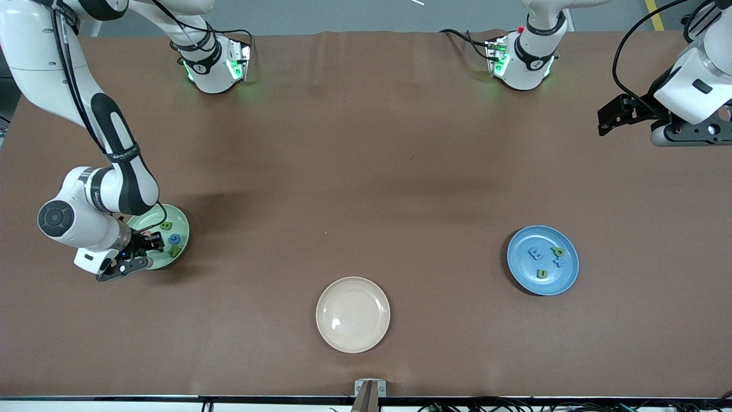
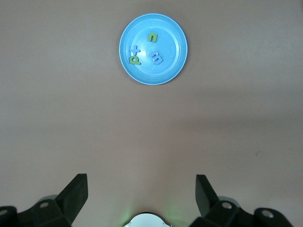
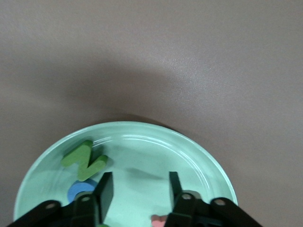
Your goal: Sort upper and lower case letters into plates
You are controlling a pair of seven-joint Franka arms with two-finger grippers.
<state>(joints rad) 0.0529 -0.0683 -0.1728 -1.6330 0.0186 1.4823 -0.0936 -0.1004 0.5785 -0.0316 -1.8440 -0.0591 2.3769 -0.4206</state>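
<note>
Three plates on brown table (image 1: 366,171). Mint green plate (image 1: 178,220) at the right arm's end; right gripper (image 1: 150,243) low over it, fingers (image 3: 105,191) half open, nothing between them. Letters in it: green Z (image 3: 85,160), blue round letter (image 3: 80,189) half hidden by the gripper, green B-like one (image 1: 166,225), pink piece (image 3: 160,221) cut off at frame edge. Cream plate (image 1: 353,314) mid-table, nearest the front camera. Blue plate (image 1: 542,260) toward the left arm's end holds blue m (image 2: 156,58), green n (image 2: 152,38), green p (image 2: 135,60), blue + (image 2: 136,49). Left gripper (image 1: 616,114) waits in the air over bare table, fingers (image 2: 75,194) wide apart, holding nothing. Arm link has dark print, unreadable.
</note>
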